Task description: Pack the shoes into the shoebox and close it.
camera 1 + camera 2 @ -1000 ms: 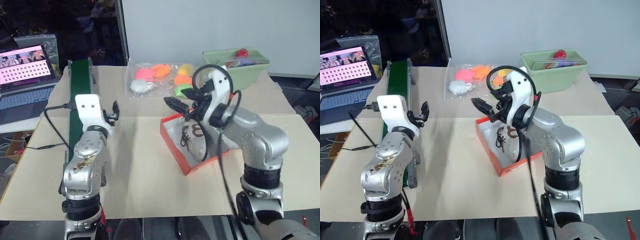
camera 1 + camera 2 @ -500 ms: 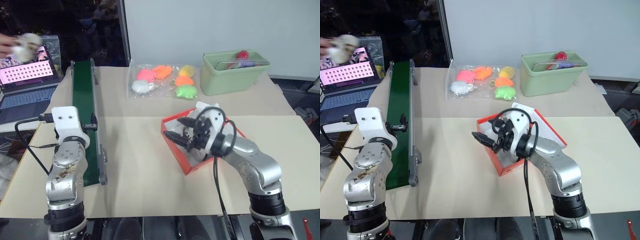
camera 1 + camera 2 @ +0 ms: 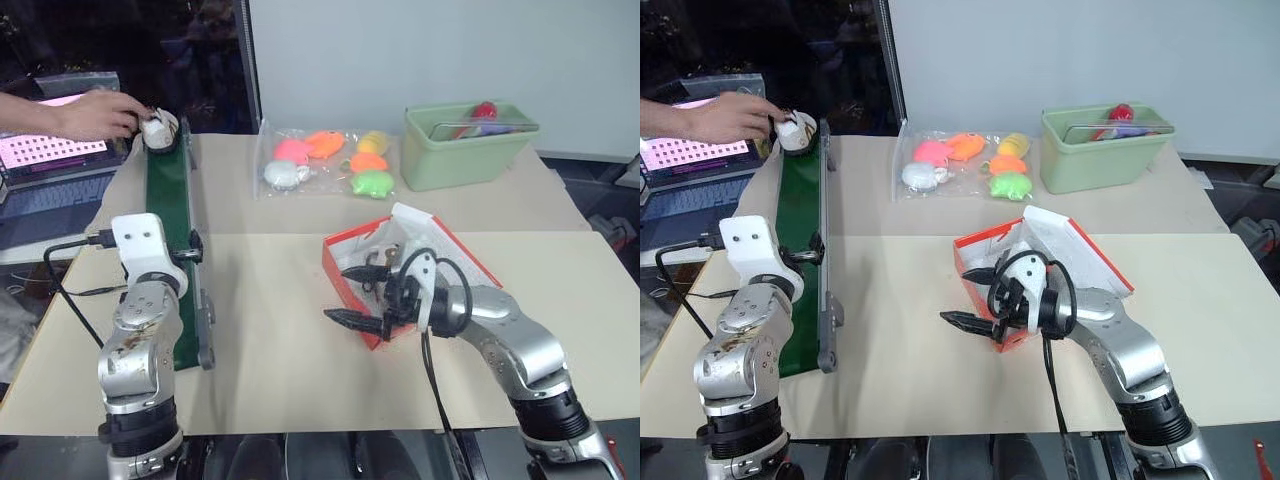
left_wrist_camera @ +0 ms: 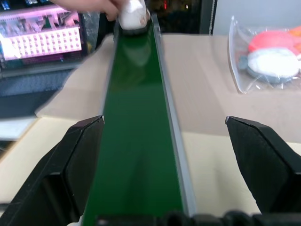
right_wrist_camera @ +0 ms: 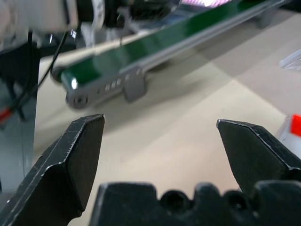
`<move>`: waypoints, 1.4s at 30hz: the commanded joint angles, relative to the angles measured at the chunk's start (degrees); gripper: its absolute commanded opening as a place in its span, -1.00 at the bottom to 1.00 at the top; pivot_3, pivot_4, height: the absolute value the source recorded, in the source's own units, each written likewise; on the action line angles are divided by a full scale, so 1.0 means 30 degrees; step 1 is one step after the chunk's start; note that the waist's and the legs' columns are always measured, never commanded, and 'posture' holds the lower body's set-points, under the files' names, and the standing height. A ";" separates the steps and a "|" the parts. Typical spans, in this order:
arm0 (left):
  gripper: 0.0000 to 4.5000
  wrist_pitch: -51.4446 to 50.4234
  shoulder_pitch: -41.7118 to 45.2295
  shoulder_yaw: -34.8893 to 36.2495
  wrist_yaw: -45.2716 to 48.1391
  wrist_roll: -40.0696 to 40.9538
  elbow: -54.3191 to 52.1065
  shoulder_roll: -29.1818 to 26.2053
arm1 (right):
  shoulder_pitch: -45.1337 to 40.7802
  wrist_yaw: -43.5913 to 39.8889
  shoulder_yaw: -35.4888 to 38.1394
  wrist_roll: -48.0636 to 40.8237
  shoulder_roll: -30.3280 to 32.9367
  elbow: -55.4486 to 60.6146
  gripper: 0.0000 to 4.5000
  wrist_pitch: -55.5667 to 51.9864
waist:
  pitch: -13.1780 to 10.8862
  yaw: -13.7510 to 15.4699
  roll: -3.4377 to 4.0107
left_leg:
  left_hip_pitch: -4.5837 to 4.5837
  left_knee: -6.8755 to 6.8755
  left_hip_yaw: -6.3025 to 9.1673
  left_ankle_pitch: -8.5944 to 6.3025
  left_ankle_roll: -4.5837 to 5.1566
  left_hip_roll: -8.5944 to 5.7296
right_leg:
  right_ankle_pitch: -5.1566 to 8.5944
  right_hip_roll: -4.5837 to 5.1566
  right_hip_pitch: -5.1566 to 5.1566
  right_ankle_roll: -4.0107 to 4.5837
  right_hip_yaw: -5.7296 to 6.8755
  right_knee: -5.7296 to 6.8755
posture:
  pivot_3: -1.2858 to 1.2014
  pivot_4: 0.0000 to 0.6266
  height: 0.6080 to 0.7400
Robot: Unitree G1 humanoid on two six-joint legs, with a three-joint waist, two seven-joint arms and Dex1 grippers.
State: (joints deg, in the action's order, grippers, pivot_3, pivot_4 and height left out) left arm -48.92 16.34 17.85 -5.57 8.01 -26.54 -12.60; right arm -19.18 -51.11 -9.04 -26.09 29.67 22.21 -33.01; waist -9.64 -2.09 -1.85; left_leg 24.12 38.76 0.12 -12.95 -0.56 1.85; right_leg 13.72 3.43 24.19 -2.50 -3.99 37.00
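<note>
Orange-red shoebox [image 3: 975, 262] out on the pale tabletop, set at a slant — open, white inside showing. Hinged lid [image 3: 1080, 250] thrown back on the far-right side, tilted up, white underside [image 3: 415, 228] facing in. Inside, a glimpse of white sneaker with dark laces [image 3: 383, 262] — mostly hidden, count impossible to tell. Far end of the green belt: another white shoe [image 3: 795, 131], small from here, sole down on the belt.

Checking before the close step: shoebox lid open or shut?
Open. The shoebox lid stands raised on the far side, white inside showing, with dark laces visible inside.
</note>
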 commanded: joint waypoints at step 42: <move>0.97 -0.1267 -0.0606 0.0646 -0.0091 -0.0479 0.0512 -0.0080 | -0.0171 0.1018 0.0811 -0.1108 -0.0482 0.0505 1.00 -0.0370 | 0.0000 0.0256 -0.0001 | -0.0003 0.0007 0.0000 -0.0001 -0.0001 0.0000 | -0.0001 0.0001 -0.0003 0.0002 -0.0002 0.0010 | 0.03 -0.52 0.83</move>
State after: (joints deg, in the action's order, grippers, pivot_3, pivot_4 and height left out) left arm -53.13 14.44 19.23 -5.58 7.06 -23.99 -12.58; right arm -18.43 -48.41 -8.62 -27.84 28.41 21.40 -33.84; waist -9.64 -1.32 -1.85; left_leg 24.10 38.79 0.12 -12.96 -0.57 1.85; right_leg 13.72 3.44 24.18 -2.49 -3.99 37.03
